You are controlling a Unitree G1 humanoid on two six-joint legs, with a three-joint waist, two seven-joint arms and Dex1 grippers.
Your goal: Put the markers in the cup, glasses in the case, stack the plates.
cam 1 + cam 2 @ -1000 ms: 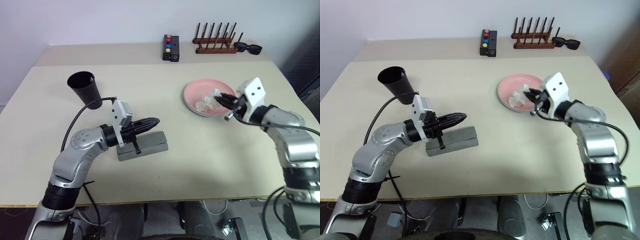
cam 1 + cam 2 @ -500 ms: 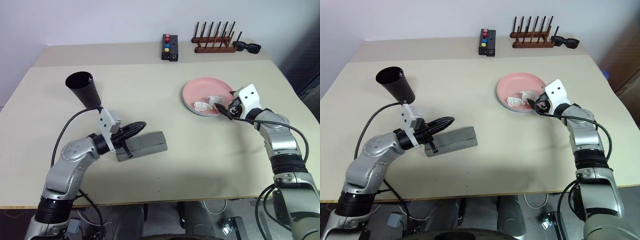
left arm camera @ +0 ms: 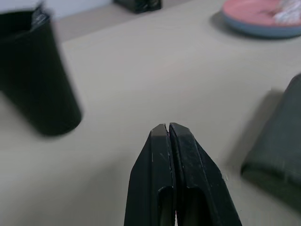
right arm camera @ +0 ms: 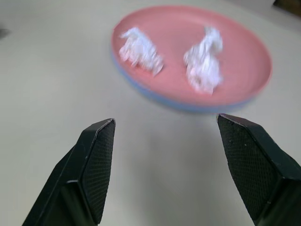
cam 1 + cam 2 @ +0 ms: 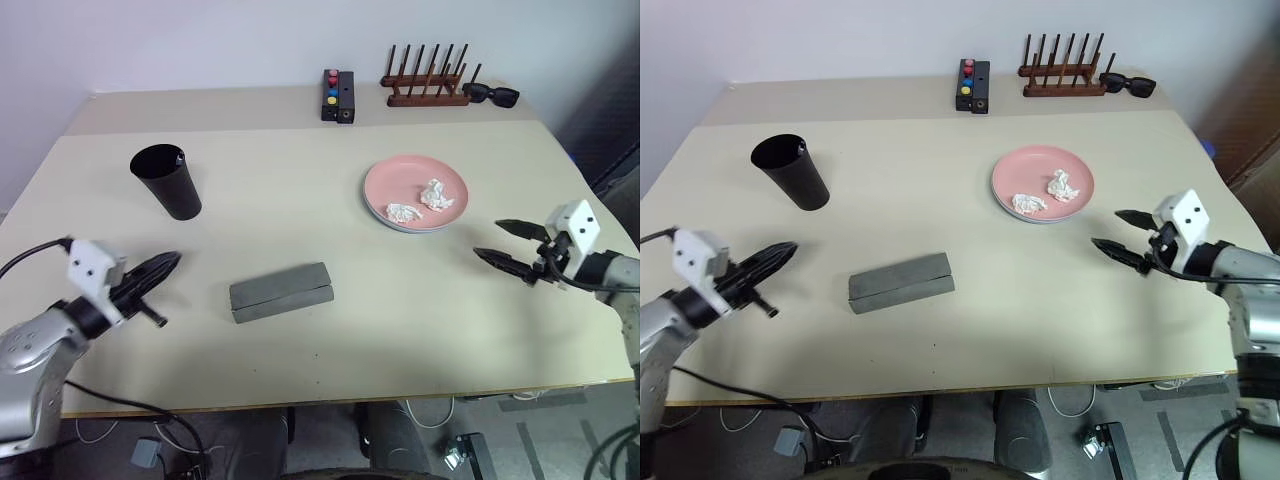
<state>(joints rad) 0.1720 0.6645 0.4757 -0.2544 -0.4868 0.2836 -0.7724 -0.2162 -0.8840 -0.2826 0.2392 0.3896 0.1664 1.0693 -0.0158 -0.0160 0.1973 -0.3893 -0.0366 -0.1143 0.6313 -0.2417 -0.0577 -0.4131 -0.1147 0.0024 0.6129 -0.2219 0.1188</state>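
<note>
Plates look stacked already: the round pink plastic plate (image 5: 416, 192) sits on a light blue one whose rim (image 5: 392, 224) peeks out below, with two crumpled white paper balls (image 5: 419, 202) on top. The grey hard glasses case (image 5: 280, 292) lies shut in the middle of the tabletop (image 5: 300, 180). The tall black plastic cup (image 5: 166, 181) stands near the far left; something pale pokes over its rim, maybe a marker. Glasses can be seen at the back, just right of the wooden rack. Left gripper (image 5: 160, 268) is pressed shut and empty; right gripper (image 5: 512, 246) is spread wide, empty, near the plates.

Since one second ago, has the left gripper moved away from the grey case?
Yes. The left gripper, shut, was over the case; now it sits to the case's left, apart from it, below the cup.
</note>
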